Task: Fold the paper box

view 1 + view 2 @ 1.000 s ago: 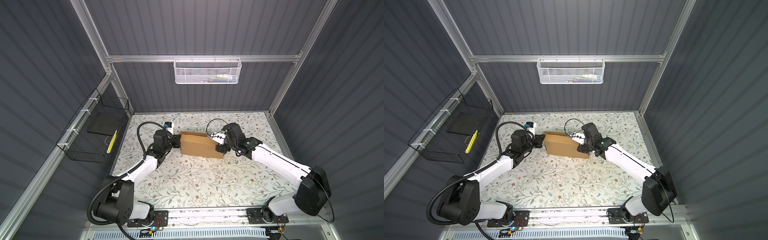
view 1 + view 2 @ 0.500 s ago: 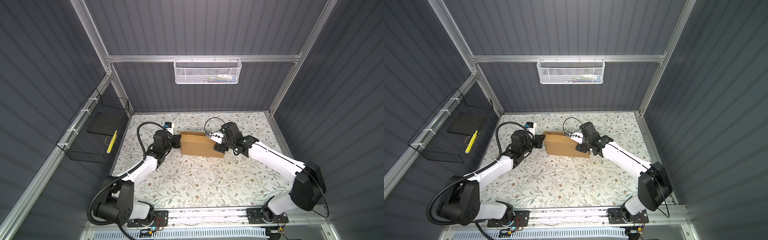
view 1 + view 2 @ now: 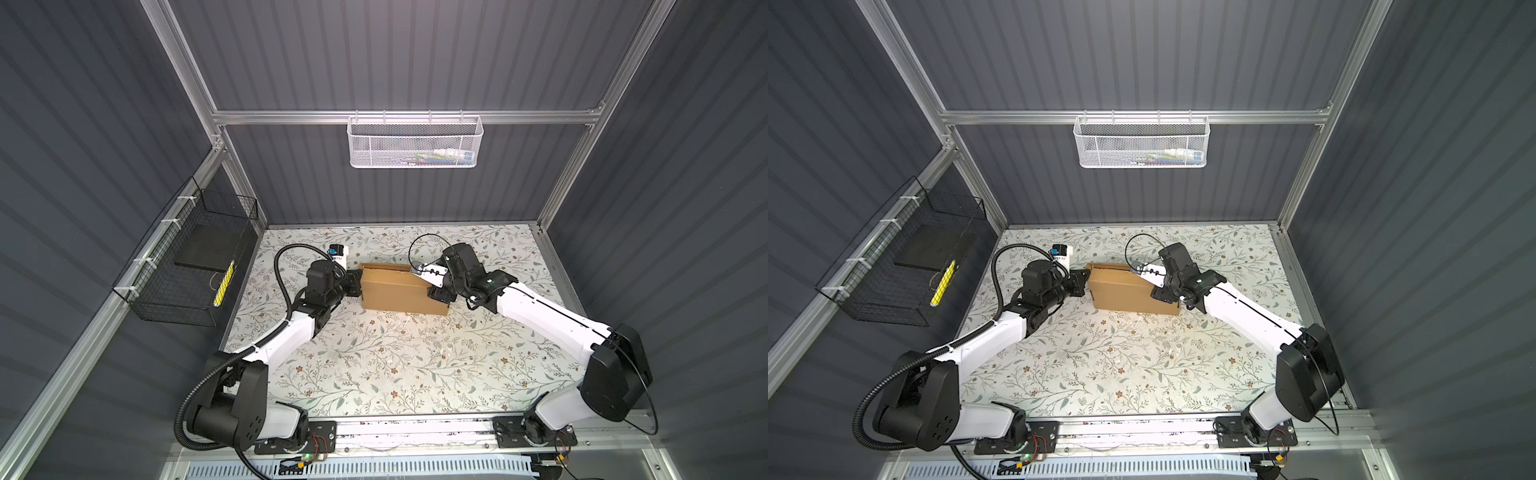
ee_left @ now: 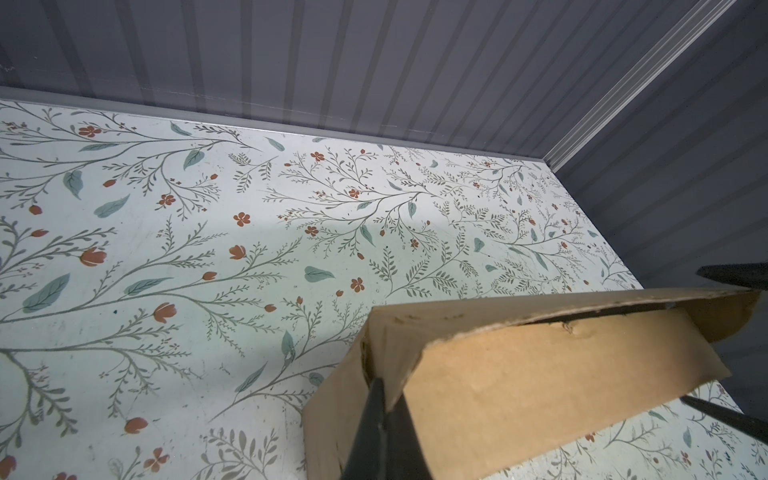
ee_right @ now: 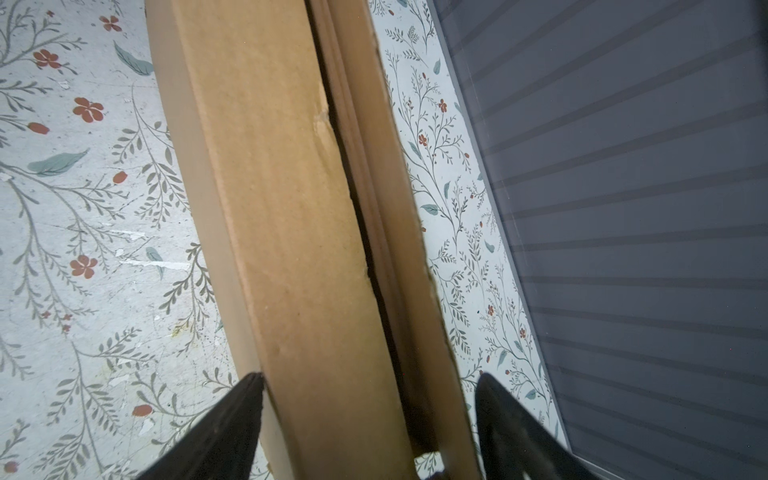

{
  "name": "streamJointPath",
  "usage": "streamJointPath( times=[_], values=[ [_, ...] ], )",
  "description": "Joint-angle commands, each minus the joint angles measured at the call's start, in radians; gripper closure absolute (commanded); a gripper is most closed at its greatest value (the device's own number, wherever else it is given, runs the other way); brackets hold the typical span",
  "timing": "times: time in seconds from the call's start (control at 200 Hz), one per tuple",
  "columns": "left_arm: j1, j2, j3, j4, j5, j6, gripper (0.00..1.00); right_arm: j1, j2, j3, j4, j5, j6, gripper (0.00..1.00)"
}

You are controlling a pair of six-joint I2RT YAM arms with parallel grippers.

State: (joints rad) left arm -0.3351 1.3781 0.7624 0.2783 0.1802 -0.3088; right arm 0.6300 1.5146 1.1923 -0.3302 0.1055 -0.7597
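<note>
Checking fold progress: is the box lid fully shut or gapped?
Not fully shut. The paper box is folded into shape, but both wrist views show a dark gap along the free edge of the lid.

The paper box (image 3: 399,291) is made of plain brown corrugated cardboard, matt and fibrous, with rough, dented edges in the left wrist view. The table (image 3: 374,365) is covered with a smooth floral-printed sheet, faintly glossy and scuffed in places. The walls (image 3: 415,62) are clad in matt grey ribbed panels and framed by brushed aluminium profiles (image 3: 407,117). At upper centre of the frame hangs a white-coated metal mesh basket (image 3: 415,143), and at the left a black wire basket (image 3: 183,282). The left arm (image 3: 286,336) and the right arm (image 3: 548,320) are cased in glossy white and matt black plastic.
</note>
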Motion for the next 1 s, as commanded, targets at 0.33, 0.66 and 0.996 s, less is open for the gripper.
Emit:
streamJointPath(
  times=[0.33, 0.66, 0.996],
  values=[
    [-0.008, 0.006, -0.026, -0.134, 0.021, -0.008, 1.00, 0.001, 0.039, -0.010, -0.015, -0.037, 0.026, 0.24],
    [-0.008, -0.002, -0.026, -0.139, 0.018, -0.009, 0.96, 0.002, 0.052, -0.011, -0.017, -0.044, 0.028, 0.29],
    [-0.008, -0.030, -0.018, -0.164, 0.010, -0.006, 0.85, 0.003, 0.053, -0.025, -0.017, -0.045, 0.033, 0.32]
  ],
)
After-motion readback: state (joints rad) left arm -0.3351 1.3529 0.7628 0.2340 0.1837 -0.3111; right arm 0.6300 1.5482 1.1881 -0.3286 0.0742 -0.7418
